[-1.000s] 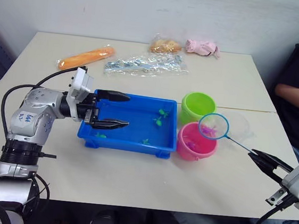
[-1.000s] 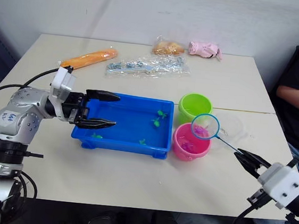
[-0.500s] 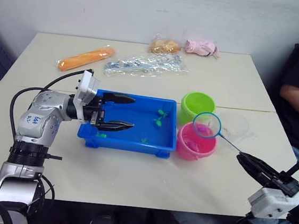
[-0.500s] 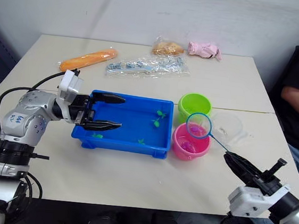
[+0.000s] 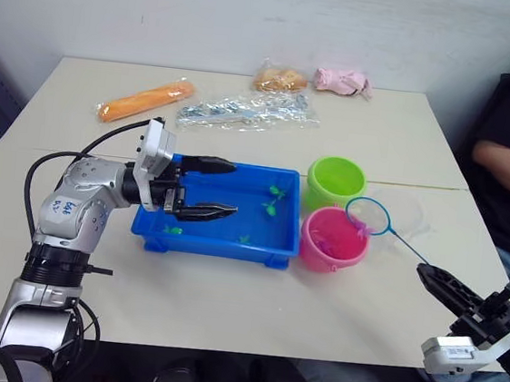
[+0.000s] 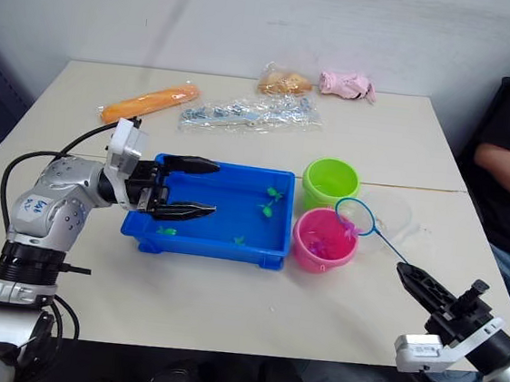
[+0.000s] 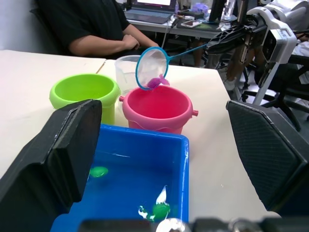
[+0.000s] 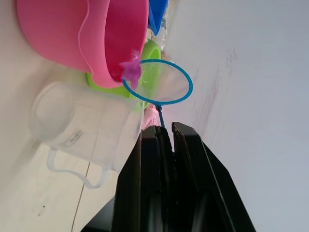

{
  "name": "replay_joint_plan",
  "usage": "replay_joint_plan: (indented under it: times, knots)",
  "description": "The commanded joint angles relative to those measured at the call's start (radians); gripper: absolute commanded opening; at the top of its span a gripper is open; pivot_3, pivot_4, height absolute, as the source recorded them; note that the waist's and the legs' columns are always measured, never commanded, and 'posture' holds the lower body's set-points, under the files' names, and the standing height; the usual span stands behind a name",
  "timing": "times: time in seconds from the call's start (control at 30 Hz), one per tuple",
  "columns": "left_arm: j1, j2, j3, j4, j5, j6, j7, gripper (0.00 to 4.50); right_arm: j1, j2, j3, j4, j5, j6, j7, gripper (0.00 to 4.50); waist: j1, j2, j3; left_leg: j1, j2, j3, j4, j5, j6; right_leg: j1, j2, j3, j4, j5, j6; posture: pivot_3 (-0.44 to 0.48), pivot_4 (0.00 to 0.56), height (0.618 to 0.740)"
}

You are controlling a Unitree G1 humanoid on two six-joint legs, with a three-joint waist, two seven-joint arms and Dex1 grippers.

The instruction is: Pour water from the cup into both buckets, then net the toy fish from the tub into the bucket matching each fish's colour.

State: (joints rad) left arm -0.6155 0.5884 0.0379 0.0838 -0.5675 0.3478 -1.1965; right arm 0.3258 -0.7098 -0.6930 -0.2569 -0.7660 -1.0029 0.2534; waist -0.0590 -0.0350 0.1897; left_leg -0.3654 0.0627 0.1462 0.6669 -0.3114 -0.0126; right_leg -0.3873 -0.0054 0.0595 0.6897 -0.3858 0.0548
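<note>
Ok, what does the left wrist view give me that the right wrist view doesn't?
Left wrist adds: the inside of the tub with green fish in the water, and a seated person behind the table. Right wrist adds: the handle of the cup. Both share: the pink bucket, the green bucket, the cup, and the right claw shut on the net, with a pink fish in the hoop near the pink bucket's rim.
</note>
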Motion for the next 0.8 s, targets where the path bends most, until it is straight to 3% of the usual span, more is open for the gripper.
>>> replay_joint_plan:
  times: [0.03, 0.27, 0.33, 0.53, 0.63, 0.8]
  knots:
    - [-0.005, -0.002, 0.029, -0.027, -0.006, -0.015, 0.011, 4.44, 0.009, -0.038, -0.001, 0.003, 0.003, -0.005, -0.049, 0.0, 0.0, 0.0, 0.0, 0.0, 0.0, 0.0, 0.0, 0.0, 0.0, 0.0, 0.0, 0.0, 0.0, 0.0, 0.0, 0.0, 0.15, 0.74]
    - [-0.012, 0.003, 0.019, -0.022, -0.004, -0.014, -0.005, 4.44, 0.017, -0.039, 0.017, -0.001, -0.02, 0.058, -0.099, 0.0, 0.001, 0.0, 0.0, 0.0, 0.0, 0.0, 0.0, 0.0, 0.0, 0.0, 0.0, 0.0, 0.0, 0.0, 0.0, 0.0, 0.15, 0.74]
    - [-0.009, 0.006, 0.02, -0.025, -0.005, -0.013, -0.007, 4.44, 0.015, -0.037, 0.041, 0.006, 0.055, 0.088, -0.092, 0.0, 0.001, 0.0, 0.0, 0.0, 0.0, 0.0, 0.0, 0.0, 0.0, 0.001, 0.0, 0.0, 0.0, 0.0, 0.0, 0.0, 0.15, 0.74]
    - [0.036, 0.043, 0.061, -0.008, -0.012, -0.017, -0.01, 4.44, 0.027, -0.084, 0.239, -0.056, 0.657, 0.344, 0.124, 0.0, -0.003, 0.0, 0.0, 0.008, 0.0, 0.0, -0.002, 0.0, 0.0, 0.008, 0.0, 0.0, -0.001, 0.0, 0.0, 0.0, 0.15, 0.74]
    - [0.096, 0.064, 0.125, 0.007, -0.031, -0.016, 0.003, 4.44, 0.009, -0.127, 0.328, -0.15, 1.027, 0.588, 0.269, 0.0, -0.006, 0.0, 0.0, 0.012, 0.0, 0.0, -0.003, 0.0, 0.0, 0.013, 0.0, 0.0, -0.002, 0.0, 0.0, 0.0, 0.15, 0.74]
    - [0.21, 0.089, 0.227, -0.018, -0.038, -0.028, 0.036, 4.44, -0.112, -0.191, 0.382, -0.28, 1.353, 0.948, 0.336, 0.0, -0.002, 0.0, 0.0, 0.012, 0.001, -0.002, -0.002, 0.0, 0.001, 0.013, -0.001, -0.001, -0.001, 0.0, 0.0, 0.0, 0.15, 0.74]
